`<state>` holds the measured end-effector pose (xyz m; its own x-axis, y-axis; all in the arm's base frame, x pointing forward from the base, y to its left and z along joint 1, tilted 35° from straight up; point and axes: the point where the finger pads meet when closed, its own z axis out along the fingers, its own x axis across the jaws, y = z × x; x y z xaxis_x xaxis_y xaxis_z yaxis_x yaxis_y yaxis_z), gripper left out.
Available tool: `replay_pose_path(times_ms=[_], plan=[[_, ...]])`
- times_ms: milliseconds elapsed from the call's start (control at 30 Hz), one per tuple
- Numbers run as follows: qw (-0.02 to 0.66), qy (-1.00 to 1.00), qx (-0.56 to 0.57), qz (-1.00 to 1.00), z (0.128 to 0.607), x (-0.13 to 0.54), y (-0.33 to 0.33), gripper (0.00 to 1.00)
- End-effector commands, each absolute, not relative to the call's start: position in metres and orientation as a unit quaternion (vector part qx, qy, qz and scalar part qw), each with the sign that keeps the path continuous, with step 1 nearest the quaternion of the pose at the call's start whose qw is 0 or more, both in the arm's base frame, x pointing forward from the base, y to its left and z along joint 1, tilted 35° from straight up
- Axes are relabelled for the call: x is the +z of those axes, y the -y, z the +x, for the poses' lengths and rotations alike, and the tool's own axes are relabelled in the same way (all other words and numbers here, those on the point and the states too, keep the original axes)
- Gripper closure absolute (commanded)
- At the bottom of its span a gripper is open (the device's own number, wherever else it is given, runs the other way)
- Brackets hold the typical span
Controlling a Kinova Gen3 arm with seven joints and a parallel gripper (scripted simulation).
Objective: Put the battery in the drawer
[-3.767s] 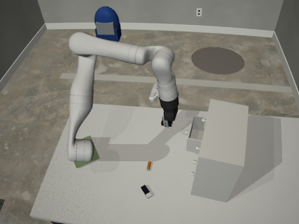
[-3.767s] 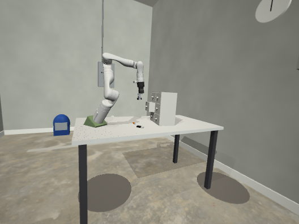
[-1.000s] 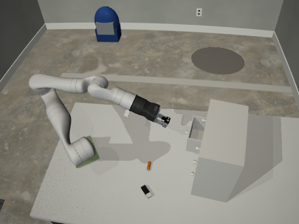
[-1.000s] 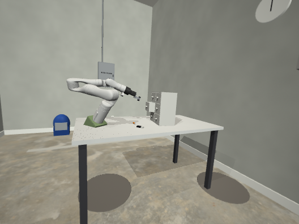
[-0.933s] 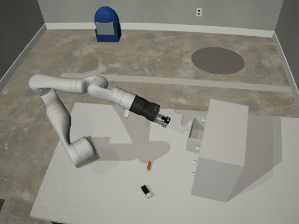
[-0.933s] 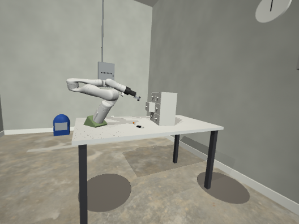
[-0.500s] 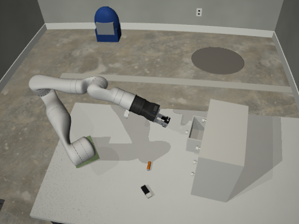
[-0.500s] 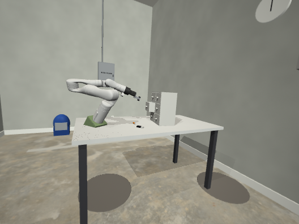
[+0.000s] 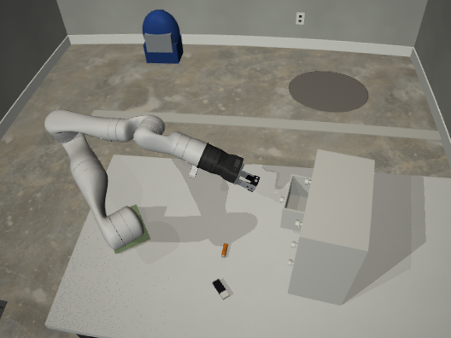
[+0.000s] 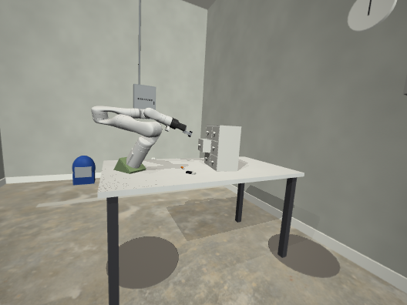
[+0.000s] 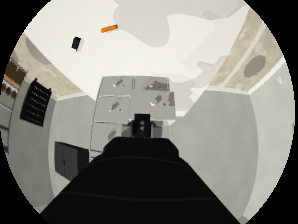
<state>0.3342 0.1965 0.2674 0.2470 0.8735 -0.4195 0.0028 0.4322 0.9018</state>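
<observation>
My gripper (image 9: 253, 183) (image 10: 190, 134) (image 11: 142, 126) is in the air in front of the chest, above the level of the open drawer. It looks shut on a black block, apparently the nine-volt battery (image 9: 252, 178) (image 11: 142, 119), held between grey fingers with two light dots showing on it. The small chest (image 9: 337, 192) (image 10: 230, 148) (image 11: 112, 86) stands upright at the right. One drawer (image 9: 291, 217) (image 10: 207, 145) (image 11: 142, 108), in the middle row of the far column, is pulled partly out and level. The visible part of its inside looks empty. The drawer letters cannot be read.
An orange cylinder (image 9: 225, 250) (image 10: 182, 167) (image 11: 109, 29) lies on the table (image 9: 171, 294) in front of the chest. A black-and-white block (image 9: 219, 286) (image 10: 189, 172) (image 11: 76, 43) lies nearer the top camera. White knobs stick out of the drawer fronts; the other drawers look pushed in.
</observation>
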Motion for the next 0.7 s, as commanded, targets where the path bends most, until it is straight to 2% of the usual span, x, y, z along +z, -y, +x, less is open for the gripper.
replay_pose_path(times_ms=[0,667], plan=[[0.666,-0.519,0.324,0.426,0.339,0.269,-0.194,0.49],[0.666,-0.519,0.324,0.426,0.392,0.292,-0.190,0.49]])
